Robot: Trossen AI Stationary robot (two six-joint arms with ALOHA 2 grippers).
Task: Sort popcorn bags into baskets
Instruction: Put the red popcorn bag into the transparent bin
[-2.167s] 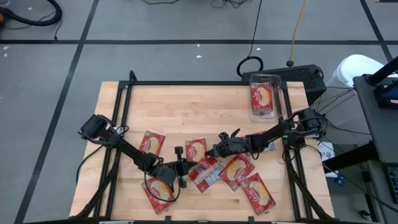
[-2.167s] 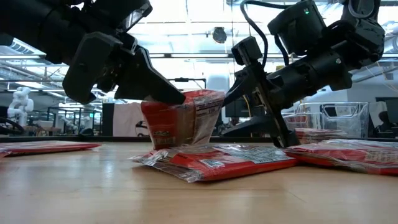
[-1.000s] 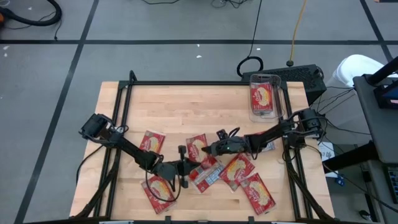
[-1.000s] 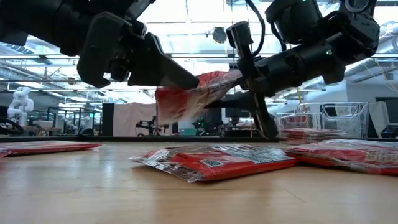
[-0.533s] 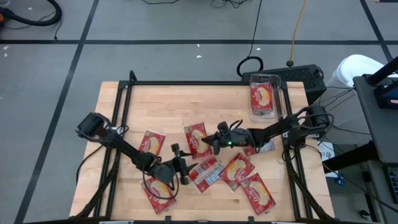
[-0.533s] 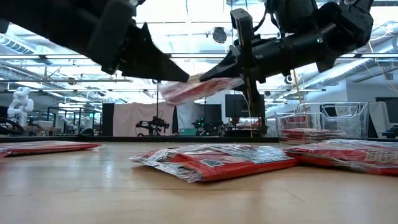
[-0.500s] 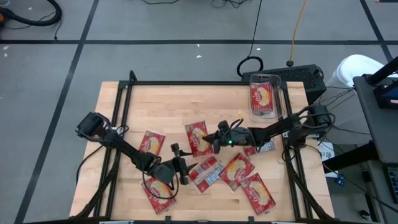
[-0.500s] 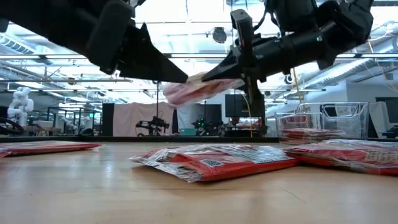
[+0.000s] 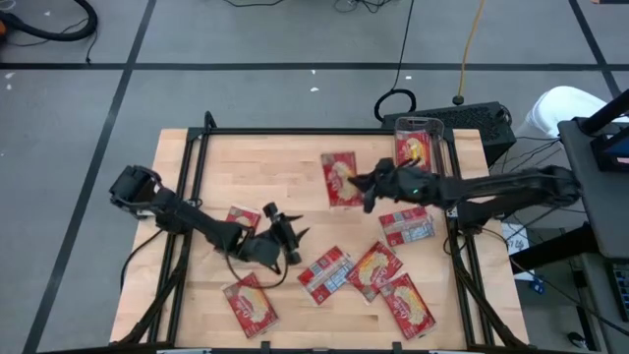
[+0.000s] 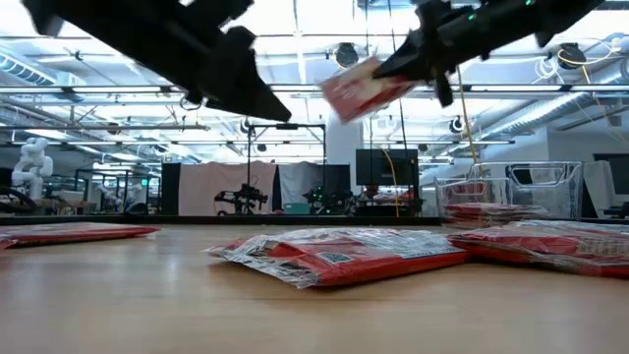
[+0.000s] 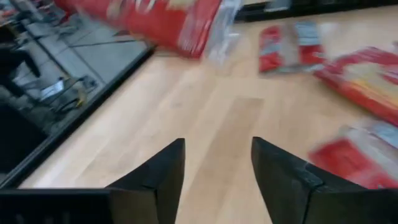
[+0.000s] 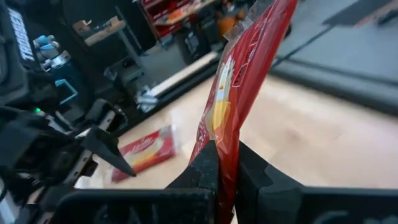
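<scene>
The right gripper [image 9: 366,187] is up off the table, fingers pinched tight on the edge of one red popcorn bag [image 9: 341,179], which hangs in the air over the far middle of the table, just left of the clear basket [image 9: 439,149] at the far right corner. From the right wrist view that bag [image 12: 239,81] stands on edge, squeezed between the two dark fingers [image 12: 205,168]. In the low view it [image 10: 362,88] rides high above the tabletop. One packet [image 9: 414,149] lies inside the basket. The left gripper [image 9: 285,239] hovers well above the table over the near left-centre, fingers spread apart [image 11: 161,171] with nothing between them, bare wood below. Loose bags lie around it: one at its left [image 9: 240,218], one at the near left [image 9: 250,305], and a cluster to the near right [image 9: 374,269], with another turned grey-back up [image 9: 407,225] by the right rail.
</scene>
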